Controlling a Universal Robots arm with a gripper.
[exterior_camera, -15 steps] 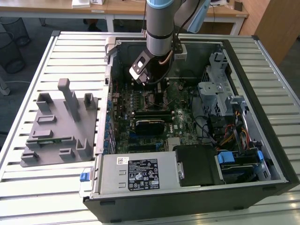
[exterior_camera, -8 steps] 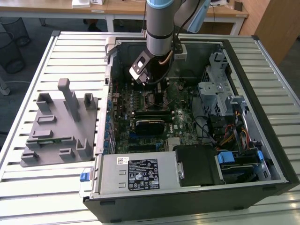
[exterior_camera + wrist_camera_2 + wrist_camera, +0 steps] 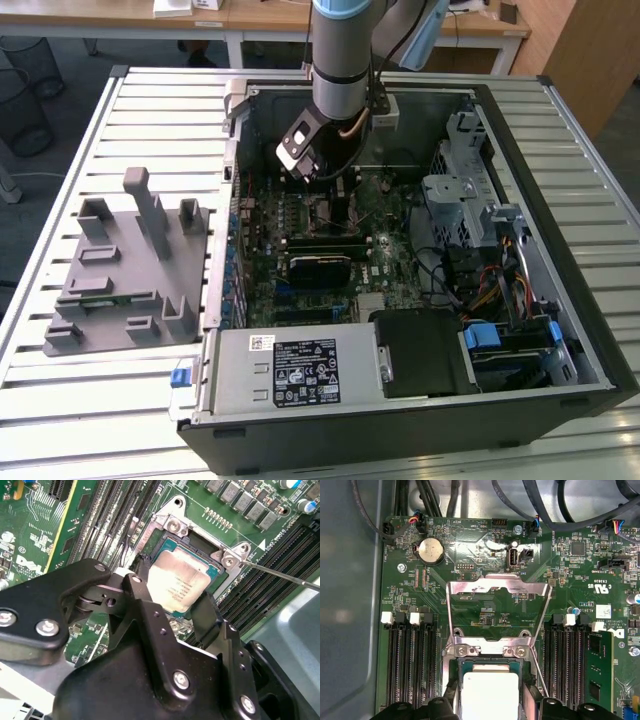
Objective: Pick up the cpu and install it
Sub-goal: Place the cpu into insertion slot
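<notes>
Where the arm (image 3: 340, 60) stands: over the open computer case (image 3: 400, 430), reaching down into it above the motherboard (image 3: 485, 545).
end effector (image 3: 175, 587): down at the cpu socket (image 3: 487, 650), seen in both wrist views. Black fingers (image 3: 205, 612) sit at two opposite edges of the chip, not clamped on it.
cpu (image 3: 180, 582): silvery top up, lying flat between the fingers, inside the socket's outline. A teal strip of its own base board shows along its far edges. In the first wrist view it (image 3: 490, 692) sits right between the finger tips, just below the socket's hinge bar.
load plate (image 3: 497, 595): metal frame swung open, away from the socket, not over the cpu.
lever (image 3: 285, 575): thin metal rod, unlatched, angled out beside the socket.
memory slots (image 3: 412, 665): black rows on both sides of the socket. One green memory stick (image 3: 600, 670) is seated in the outer row on one side.
coin cell (image 3: 430, 550): on the board beyond the load plate, well apart from the end effector.
case position: lies on its side on the slatted metal tabletop (image 3: 60, 420).
grey fixture (image 3: 130, 270): on the tabletop at the exterior view's left, beside the case and apart from the arm.
</notes>
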